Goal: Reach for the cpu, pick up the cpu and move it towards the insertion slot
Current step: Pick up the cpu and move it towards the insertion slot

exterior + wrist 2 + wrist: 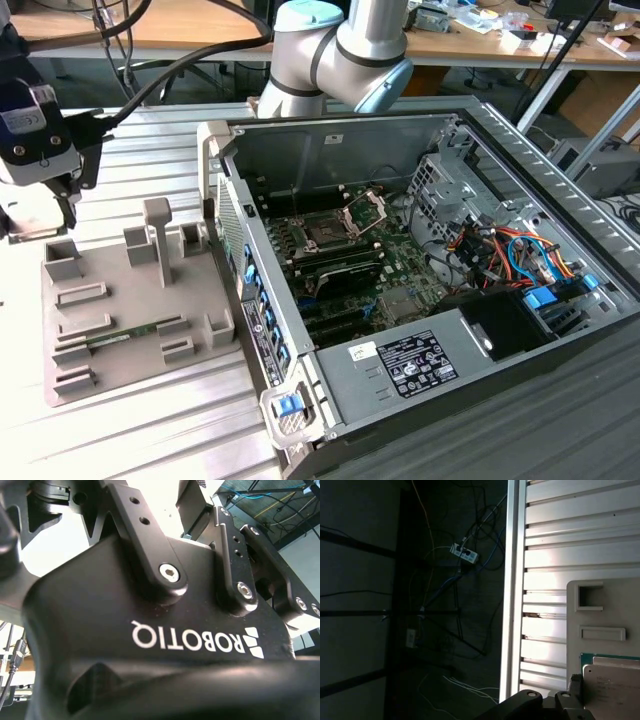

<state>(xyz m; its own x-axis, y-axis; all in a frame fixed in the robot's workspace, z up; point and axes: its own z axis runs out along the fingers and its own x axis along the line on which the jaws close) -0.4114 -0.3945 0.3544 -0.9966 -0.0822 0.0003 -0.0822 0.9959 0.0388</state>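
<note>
In the first wrist view the cpu (pixel 614 690) is a pale silvery square with a thin green rim, held in my gripper above the edge of the grey fixture tray (pixel 620 600), right beside dark gripper links (pixel 540 702). In the exterior view my gripper (pixel 62 200) hangs at the exterior view's far left, over the back corner of that tray (pixel 140 360). The insertion slot (pixel 325 233) is a square socket with a dark centre on the motherboard inside the open computer case, its silver frame (pixel 366 212) hinged up. The second wrist view looks along the gripper's black housing (pixel 125 615).
A thin green memory stick (pixel 122 336) lies in a tray groove, and an upright post (pixel 157 238) stands on the tray. The case wall (pixel 250 300) rises between tray and motherboard. Cables (pixel 500 250) and a drive cage crowd the case's right. The table edge (pixel 512 580) drops to the floor.
</note>
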